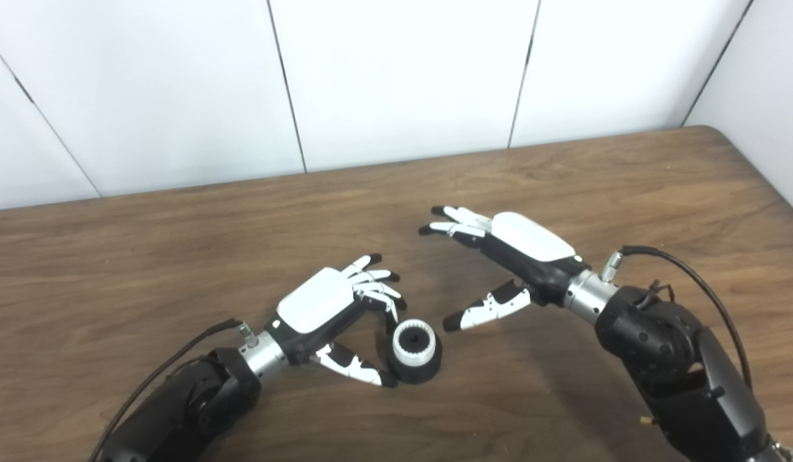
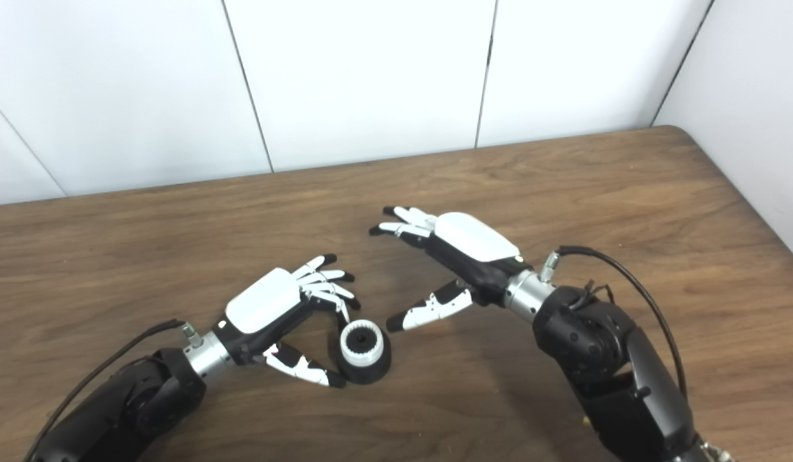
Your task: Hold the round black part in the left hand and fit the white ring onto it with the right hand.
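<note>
Item: black part [image 1: 414,364] with white ring [image 1: 413,342] seated on top, lower centre of frame, on tabletop [image 1: 178,256]. Left robot hand [image 1: 335,308] loosely cups it, fingers apart; right robot hand [image 1: 499,256] empty, spread. Risk: left thumb touching the base may nudge it and unseat the ring.

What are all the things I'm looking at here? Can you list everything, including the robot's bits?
round black part: one, black, standing on the table near the front, between the two hands
white ring: one, white with a toothed inner edge, sitting on top of the round black part
table: one, brown wood grain, filling the lower part of the view
wall panels: white, with dark seams, behind the table
left hand: one, white and black, open, fingers and thumb curved around the round black part's left side
right hand: one, white and black, open, holding nothing, right of the part
</note>
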Robot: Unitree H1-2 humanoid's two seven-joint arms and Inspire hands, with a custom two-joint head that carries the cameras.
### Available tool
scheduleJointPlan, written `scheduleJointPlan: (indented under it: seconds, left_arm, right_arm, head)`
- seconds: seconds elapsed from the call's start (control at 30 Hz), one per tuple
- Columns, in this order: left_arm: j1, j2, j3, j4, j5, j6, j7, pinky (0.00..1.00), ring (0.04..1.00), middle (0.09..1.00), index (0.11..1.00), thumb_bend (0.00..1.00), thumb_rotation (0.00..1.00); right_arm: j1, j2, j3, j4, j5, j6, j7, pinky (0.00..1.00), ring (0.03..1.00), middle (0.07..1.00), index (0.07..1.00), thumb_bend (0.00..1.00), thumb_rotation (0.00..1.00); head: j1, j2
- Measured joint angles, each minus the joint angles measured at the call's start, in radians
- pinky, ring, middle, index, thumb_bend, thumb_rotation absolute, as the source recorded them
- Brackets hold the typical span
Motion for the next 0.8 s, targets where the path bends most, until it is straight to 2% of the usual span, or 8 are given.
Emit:
scheduleJointPlan:
  seconds: [0.3,0.4,0.43,0.47,0.5,0.57,0.63,0.8]
  left_arm:
    - [0.005,0.013,-0.005,0.024,-0.023,0.0,0.047,0.96,0.851,0.701,0.483,0.52,0.05]
    - [0.016,0.013,0.015,0.026,-0.033,0.0,0.038,0.95,0.854,0.753,0.491,0.52,0.06]
    - [0.021,0.013,0.025,0.026,-0.041,0.0,0.029,0.94,0.856,0.775,0.567,0.75,0.1]
    - [0.027,0.013,0.036,0.026,-0.047,0.0,0.021,0.94,0.857,0.789,0.614,0.88,0.12]
    - [0.033,0.013,0.049,0.026,-0.057,0.0,0.005,0.93,0.881,0.844,0.704,0.94,0.17]
    - [0.049,0.013,0.089,0.022,-0.087,0.002,-0.043,0.93,0.917,0.926,0.835,0.99,0.26]
    - [0.067,0.013,0.134,0.009,-0.107,0.012,-0.082,0.93,0.936,0.962,0.908,1.0,0.29]
    - [0.104,0.012,0.24,-0.005,-0.149,0.073,-0.15,0.96,0.968,0.981,0.983,1.0,0.36]
  right_arm:
    - [0.107,0.085,-0.047,0.055,0.028,0.05,-0.123,0.88,0.988,0.98,0.914,0.5,0.65]
    - [0.129,0.098,-0.061,0.063,0.044,0.051,-0.166,0.89,0.981,0.974,0.916,0.48,0.68]
    - [0.135,0.106,-0.069,0.07,0.052,0.051,-0.182,0.89,0.978,0.972,0.917,0.47,0.68]
    - [0.14,0.114,-0.076,0.079,0.059,0.051,-0.197,0.89,0.977,0.971,0.917,0.47,0.68]
    - [0.146,0.119,-0.08,0.089,0.068,0.051,-0.21,0.9,0.975,0.971,0.921,0.46,0.69]
    - [0.16,0.132,-0.087,0.1,0.089,0.051,-0.23,0.91,0.974,0.972,0.93,0.45,0.72]
    - [0.171,0.147,-0.095,0.111,0.109,0.049,-0.251,0.91,0.967,0.969,0.932,0.45,0.74]
    - [0.173,0.169,-0.11,0.145,0.159,0.034,-0.307,0.89,0.949,0.971,0.943,0.47,0.74]
  head:
    - [-0.022,-0.02]
    - [-0.026,-0.021]
    - [-0.026,-0.023]
    - [-0.026,-0.023]
    - [-0.026,-0.023]
    - [-0.028,-0.025]
    - [-0.02,-0.028]
    - [-0.005,-0.031]
